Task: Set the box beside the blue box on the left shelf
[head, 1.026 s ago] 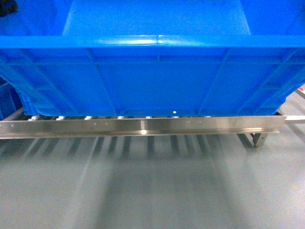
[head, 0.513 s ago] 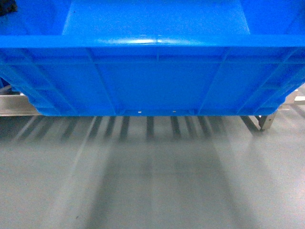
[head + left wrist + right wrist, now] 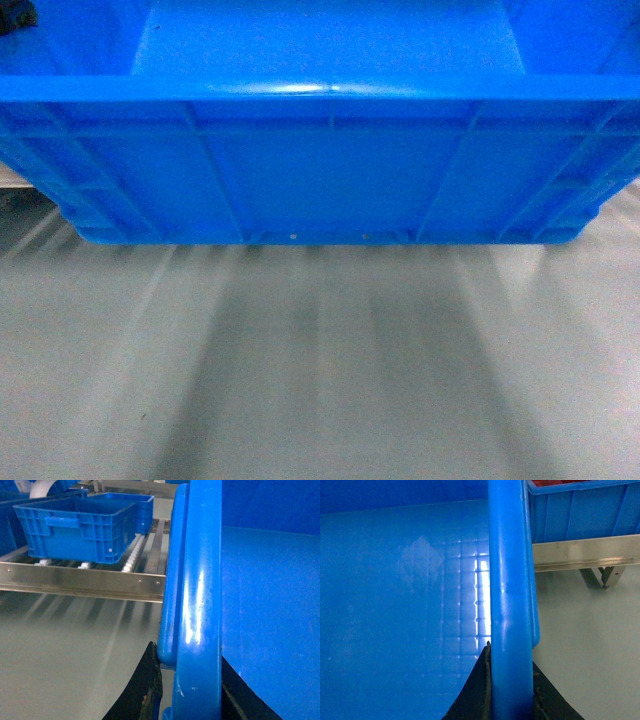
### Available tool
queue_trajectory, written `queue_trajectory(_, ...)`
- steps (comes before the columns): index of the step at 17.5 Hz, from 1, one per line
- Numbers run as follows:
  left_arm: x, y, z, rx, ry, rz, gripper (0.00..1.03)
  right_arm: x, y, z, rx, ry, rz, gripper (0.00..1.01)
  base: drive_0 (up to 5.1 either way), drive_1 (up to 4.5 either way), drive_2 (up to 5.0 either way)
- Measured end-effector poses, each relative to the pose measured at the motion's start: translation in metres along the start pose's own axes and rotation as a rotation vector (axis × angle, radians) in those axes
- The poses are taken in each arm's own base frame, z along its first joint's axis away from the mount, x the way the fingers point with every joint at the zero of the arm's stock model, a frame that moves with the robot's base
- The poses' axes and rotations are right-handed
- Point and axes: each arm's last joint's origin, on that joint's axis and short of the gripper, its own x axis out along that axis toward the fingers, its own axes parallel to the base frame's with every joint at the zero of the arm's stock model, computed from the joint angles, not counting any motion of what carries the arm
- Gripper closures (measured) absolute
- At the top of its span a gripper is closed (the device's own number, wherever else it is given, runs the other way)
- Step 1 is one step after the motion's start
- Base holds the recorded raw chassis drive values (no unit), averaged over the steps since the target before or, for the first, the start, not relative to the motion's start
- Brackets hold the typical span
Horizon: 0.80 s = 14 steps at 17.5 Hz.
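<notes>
The box, a large bright-blue crate, fills the upper half of the head view and hangs over grey floor. My left gripper is shut on its left rim, one black finger outside the rim and one inside. My right gripper is shut the same way on the right rim. The left shelf, a steel rack with white rollers, shows in the left wrist view beyond the crate. On its rollers stands the blue box. Open rollers lie between that box and my crate.
Another blue crate with something red inside rests on a steel rail with a metal leg, at the right wrist view's top right. Grey floor spreads below the held crate, streaked with blur.
The steel rail seen under the crate a second ago has slipped up behind it and out of the head view. The crate keeps its place in the view, and both grips hold.
</notes>
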Motion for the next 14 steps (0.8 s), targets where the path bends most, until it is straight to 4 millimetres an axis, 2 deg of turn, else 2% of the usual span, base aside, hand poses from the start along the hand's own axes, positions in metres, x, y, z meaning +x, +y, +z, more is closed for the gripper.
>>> queue_trajectory(14, 0.0, -0.0001, 0.0004, -0.001, -0.004, -0.001, 0.86, 0.0, 0.0001, 0.0007, 0.001, -0.008, 0.001, 0.92, 0.0, 0.0, 0.0)
